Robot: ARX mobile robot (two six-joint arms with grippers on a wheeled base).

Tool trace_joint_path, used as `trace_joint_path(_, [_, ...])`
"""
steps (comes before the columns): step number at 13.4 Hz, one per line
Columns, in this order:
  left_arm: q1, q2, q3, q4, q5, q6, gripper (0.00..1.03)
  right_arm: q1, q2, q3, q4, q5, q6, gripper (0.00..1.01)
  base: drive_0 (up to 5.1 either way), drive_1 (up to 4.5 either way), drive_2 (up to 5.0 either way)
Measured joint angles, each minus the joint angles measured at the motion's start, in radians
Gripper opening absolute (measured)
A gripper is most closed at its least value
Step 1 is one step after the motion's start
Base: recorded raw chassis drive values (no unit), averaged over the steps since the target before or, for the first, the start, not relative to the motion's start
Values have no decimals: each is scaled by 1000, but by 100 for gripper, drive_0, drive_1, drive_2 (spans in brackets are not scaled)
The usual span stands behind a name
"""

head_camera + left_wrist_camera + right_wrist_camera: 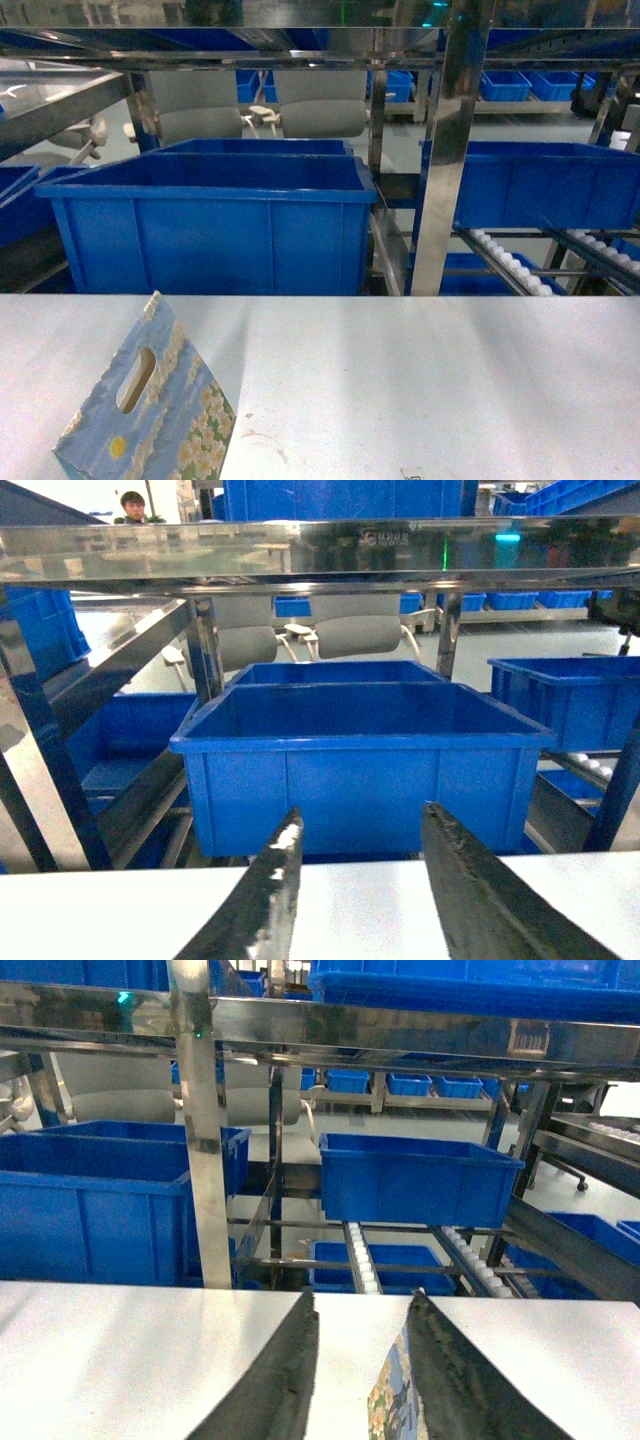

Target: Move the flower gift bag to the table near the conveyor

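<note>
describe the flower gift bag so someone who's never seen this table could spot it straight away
Start in the head view at the wide light-grey table in front of the steel conveyor rack and its blue bins. At the table's near left stands the flower gift bag, a small upright paper wedge. It is the only printed thing here: sky-blue with white-yellow flowers and an oval handle hole.

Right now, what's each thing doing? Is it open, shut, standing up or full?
Flower gift bag: standing upright on the table.
Front blue bin: open on top, looks empty.
Left hand: open, holding nothing.
Right hand: fingers apart with a flower-printed edge between them; can't tell if it grips.
</note>
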Motion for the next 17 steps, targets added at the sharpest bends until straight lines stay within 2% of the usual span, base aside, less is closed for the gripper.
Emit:
trace_joint_path(1, [48, -40, -27, -29, 63, -6, 24, 0, -8, -7, 8, 0, 2, 21, 0, 0, 0])
trace_joint_path(2, [86, -83, -50, -56, 70, -10, 9, 0, -21, -22, 12, 0, 2, 7, 0, 0, 0])
trace_joint_path(3, [84, -129, -63, -80, 79, -10, 2, 0, -27, -37, 13, -2, 2, 2, 0, 0, 0])
trace_joint_path(5, [79, -216, -88, -142, 84, -13, 2, 0, -43, -55, 16, -1, 3, 2, 0, 0, 0])
trace_joint_path(6, [79, -229, -120, -93, 84, -13, 2, 0, -51, -63, 19, -1, 3, 2, 0, 0, 0])
trace_joint_path(12, [79, -501, -127, -364, 83, -13, 2, 0, -97, -107, 23, -1, 3, 2, 0, 0, 0])
trace_joint_path(17, [79, -630, -127, -490, 83, -13, 2, 0, -97, -107, 23, -1, 2, 2, 0, 0, 0])
